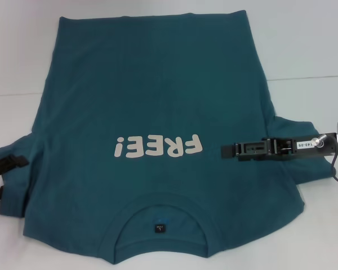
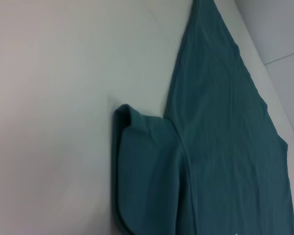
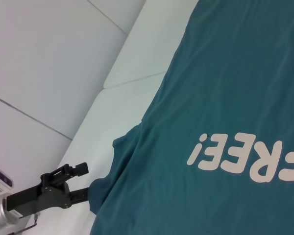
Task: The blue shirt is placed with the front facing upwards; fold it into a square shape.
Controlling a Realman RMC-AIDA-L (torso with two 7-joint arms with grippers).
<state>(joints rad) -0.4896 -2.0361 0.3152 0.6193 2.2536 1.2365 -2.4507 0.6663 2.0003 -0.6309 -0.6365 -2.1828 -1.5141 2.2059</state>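
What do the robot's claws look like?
The right claw is long, flat and black, with a small white number label, joined to a shiny silver round wrist with a thin dark cable. The left claw is black too, with a boxy body, and its wrist is also silver in the right wrist view.

One blue shirt point(image 1: 152, 107) is lying on one white tabletop point(image 1: 310, 39). Two pincers are showing: the right pincer point(image 1: 228, 151) over the shirt's chest, the left pincer point(image 1: 19, 162) at the opposite sleeve. One white "FREE!" lettering point(image 1: 158, 147) is sitting between both pincers.
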